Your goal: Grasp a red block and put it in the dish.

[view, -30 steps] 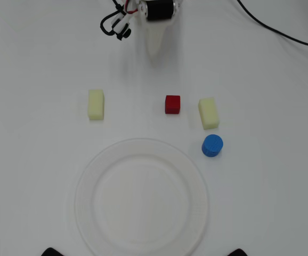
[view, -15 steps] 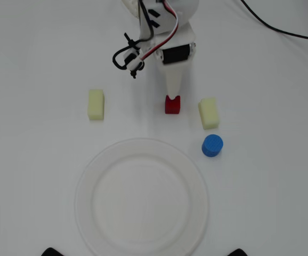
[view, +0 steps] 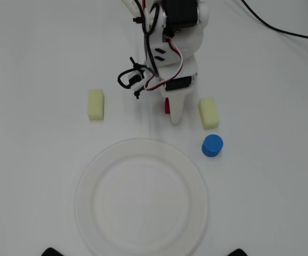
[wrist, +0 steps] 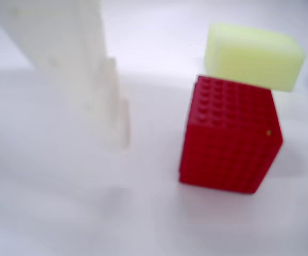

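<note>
The red block (wrist: 228, 136) is a small dark-red cube resting on the white table. In the overhead view only a sliver of it (view: 167, 105) shows beside the white finger (view: 176, 109). My gripper (view: 171, 113) is low over the table and open, and in the wrist view the gripper (wrist: 220, 133) straddles the block. One finger (wrist: 84, 74) stands to the block's left with a gap between them. The other finger just shows at the right edge. The dish (view: 90, 176) is a large white plate below the gripper in the overhead view, and nothing lies in it.
A pale yellow block (view: 96, 104) lies left of the gripper and another (view: 209, 112) just right of it; that one sits behind the red block in the wrist view (wrist: 252, 56). A blue cylinder (view: 212, 145) stands near the dish's upper right rim. A black cable (view: 282, 29) crosses the top right.
</note>
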